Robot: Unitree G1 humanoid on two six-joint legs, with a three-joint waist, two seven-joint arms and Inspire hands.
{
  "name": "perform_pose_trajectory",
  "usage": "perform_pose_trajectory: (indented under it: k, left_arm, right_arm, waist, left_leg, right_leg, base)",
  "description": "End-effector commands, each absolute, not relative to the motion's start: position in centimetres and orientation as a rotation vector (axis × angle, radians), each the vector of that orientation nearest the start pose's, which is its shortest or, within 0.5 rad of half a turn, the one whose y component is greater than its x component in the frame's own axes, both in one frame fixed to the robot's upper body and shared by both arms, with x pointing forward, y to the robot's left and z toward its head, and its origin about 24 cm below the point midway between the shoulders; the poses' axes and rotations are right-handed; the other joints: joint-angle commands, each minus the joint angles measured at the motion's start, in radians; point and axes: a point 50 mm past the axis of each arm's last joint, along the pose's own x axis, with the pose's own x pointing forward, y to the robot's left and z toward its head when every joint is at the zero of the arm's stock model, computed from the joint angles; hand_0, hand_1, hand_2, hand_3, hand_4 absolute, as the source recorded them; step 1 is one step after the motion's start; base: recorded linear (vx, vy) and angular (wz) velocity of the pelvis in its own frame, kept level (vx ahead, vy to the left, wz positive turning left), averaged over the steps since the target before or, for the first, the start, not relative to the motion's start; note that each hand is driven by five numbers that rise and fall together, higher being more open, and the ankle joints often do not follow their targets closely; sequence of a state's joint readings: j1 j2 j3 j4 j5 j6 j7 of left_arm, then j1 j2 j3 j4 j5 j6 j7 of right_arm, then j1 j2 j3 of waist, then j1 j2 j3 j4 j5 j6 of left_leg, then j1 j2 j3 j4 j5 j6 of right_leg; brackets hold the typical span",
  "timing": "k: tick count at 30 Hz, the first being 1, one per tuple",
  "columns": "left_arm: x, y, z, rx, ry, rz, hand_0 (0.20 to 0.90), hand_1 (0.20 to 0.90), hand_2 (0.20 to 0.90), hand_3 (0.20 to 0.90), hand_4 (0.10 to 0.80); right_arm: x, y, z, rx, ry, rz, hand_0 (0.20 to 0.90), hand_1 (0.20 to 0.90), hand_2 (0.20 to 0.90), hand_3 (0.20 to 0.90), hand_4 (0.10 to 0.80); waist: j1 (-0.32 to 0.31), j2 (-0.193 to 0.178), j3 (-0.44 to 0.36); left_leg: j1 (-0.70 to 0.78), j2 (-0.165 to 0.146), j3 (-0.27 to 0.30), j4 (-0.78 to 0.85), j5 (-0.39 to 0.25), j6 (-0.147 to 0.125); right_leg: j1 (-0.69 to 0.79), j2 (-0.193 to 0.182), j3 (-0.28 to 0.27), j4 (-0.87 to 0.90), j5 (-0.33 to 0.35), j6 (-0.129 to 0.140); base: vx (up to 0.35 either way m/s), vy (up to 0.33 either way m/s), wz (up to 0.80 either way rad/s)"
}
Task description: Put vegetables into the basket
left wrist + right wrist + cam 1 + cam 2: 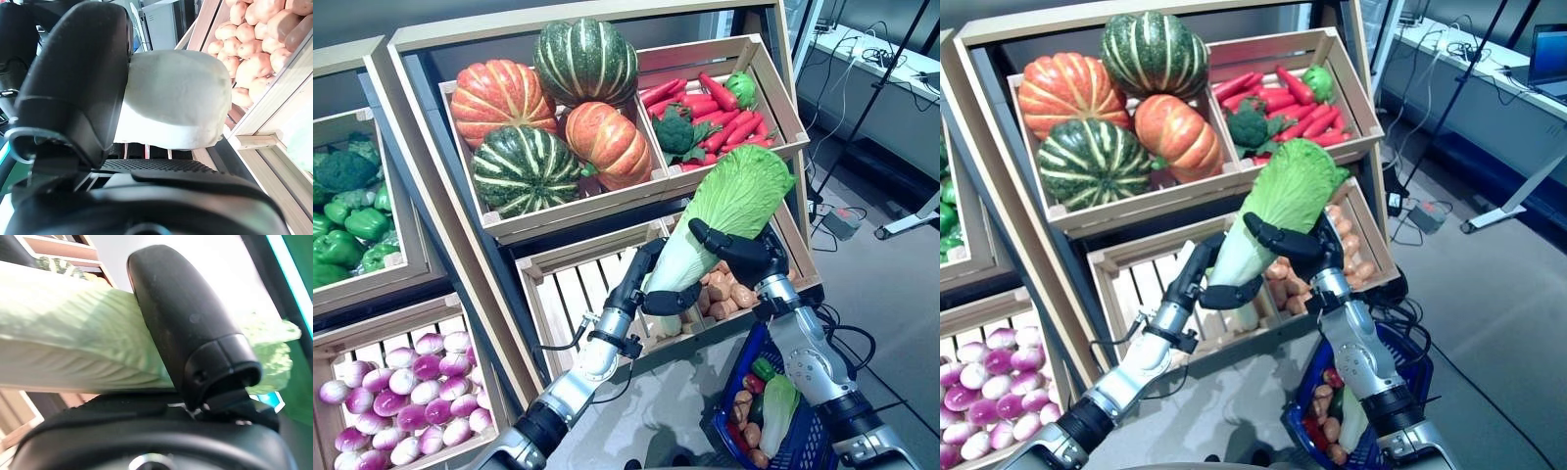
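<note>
A long napa cabbage (724, 211) with a white stem and green leaves is held up in front of the stand's lower crate. My left hand (651, 286) is curled round its white stem end (176, 98). My right hand (744, 257) is open at its middle, with the thumb over the leaves (73, 347). The blue basket (729, 416) stands on the floor below my right arm. It holds another napa cabbage (778, 411), a green pepper (763, 369) and several brown potatoes (744, 416).
The wooden stand (597, 211) with its slanted crates rises right behind both hands. The lower slatted crate (578, 294) is just behind my left hand, with potatoes (724, 292) beside the hands. A desk with cables (871, 59) stands at the far right, across grey floor.
</note>
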State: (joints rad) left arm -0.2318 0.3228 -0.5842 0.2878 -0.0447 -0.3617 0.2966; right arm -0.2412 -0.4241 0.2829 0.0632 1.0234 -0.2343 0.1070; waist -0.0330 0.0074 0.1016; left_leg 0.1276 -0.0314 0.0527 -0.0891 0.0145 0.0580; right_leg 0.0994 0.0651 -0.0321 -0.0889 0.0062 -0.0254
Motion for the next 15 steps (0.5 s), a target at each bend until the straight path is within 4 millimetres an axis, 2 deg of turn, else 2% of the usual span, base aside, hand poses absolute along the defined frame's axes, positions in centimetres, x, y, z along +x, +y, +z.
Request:
perform_pose_trajectory:
  k: [1, 6, 7, 8, 15]
  left_arm:
    - [24.7, 8.0, -0.2, 0.422, -0.097, -0.49, 0.3, 0.3, 0.3, 0.3, 0.4]
    - [24.7, 7.7, 0.1, 0.395, -0.114, -0.483, 0.3, 0.3, 0.3, 0.3, 0.4]
    - [24.8, 7.7, 0.2, 0.389, -0.118, -0.482, 0.3, 0.3, 0.3, 0.3, 0.4]
    - [24.8, 7.7, 0.4, 0.383, -0.124, -0.481, 0.3, 0.3, 0.3, 0.3, 0.4]
    - [25.2, 7.1, 1.8, 0.332, -0.183, -0.468, 0.3, 0.3, 0.3, 0.3, 0.4]
  right_arm:
    - [27.5, -17.2, 25.2, 0.632, -1.063, 0.438, 0.9, 0.9, 0.9, 0.9, 0.8]
    - [27.8, -16.8, 24.8, 0.675, -1.029, 0.473, 0.9, 0.9, 0.9, 0.9, 0.8]
    - [27.8, -16.7, 24.7, 0.685, -1.024, 0.48, 0.7, 0.7, 0.7, 0.7, 0.667]
    - [27.8, -16.6, 24.6, 0.691, -1.02, 0.485, 0.3, 0.3, 0.3, 0.3, 0.4]
    - [28.1, -15.9, 24.1, 0.746, -0.998, 0.511, 0.3, 0.3, 0.3, 0.3, 0.4]
  waist:
    - [-0.008, -0.042, -0.082]
    - [-0.004, -0.044, -0.081]
    - [-0.003, -0.045, -0.082]
    - [-0.002, -0.045, -0.082]
    - [0.005, -0.05, -0.081]
  left_leg:
    - [0.0, -0.054, -0.021, 0.002, -0.086, 0.04]
    - [0.003, -0.054, -0.024, 0.002, -0.087, 0.04]
    - [0.003, -0.054, -0.025, 0.002, -0.087, 0.04]
    - [0.003, -0.054, -0.025, 0.002, -0.088, 0.04]
    - [0.002, -0.055, -0.033, 0.002, -0.087, 0.039]
  right_leg:
    - [0.018, 0.0, -0.023, 0.025, -0.042, 0.007]
    - [0.022, 0.0, -0.023, 0.024, -0.042, 0.006]
    - [0.023, 0.0, -0.024, 0.023, -0.042, 0.006]
    - [0.023, 0.0, -0.025, 0.022, -0.042, 0.006]
    - [0.026, 0.0, -0.029, 0.017, -0.04, 0.006]
  base:
    - [0.0, 0.0, 0.0]
    - [0.0, 0.0, 0.0]
    - [0.0, 0.0, 0.0]
    - [0.0, 0.0, 0.0]
    - [0.0, 0.0, 0.0]
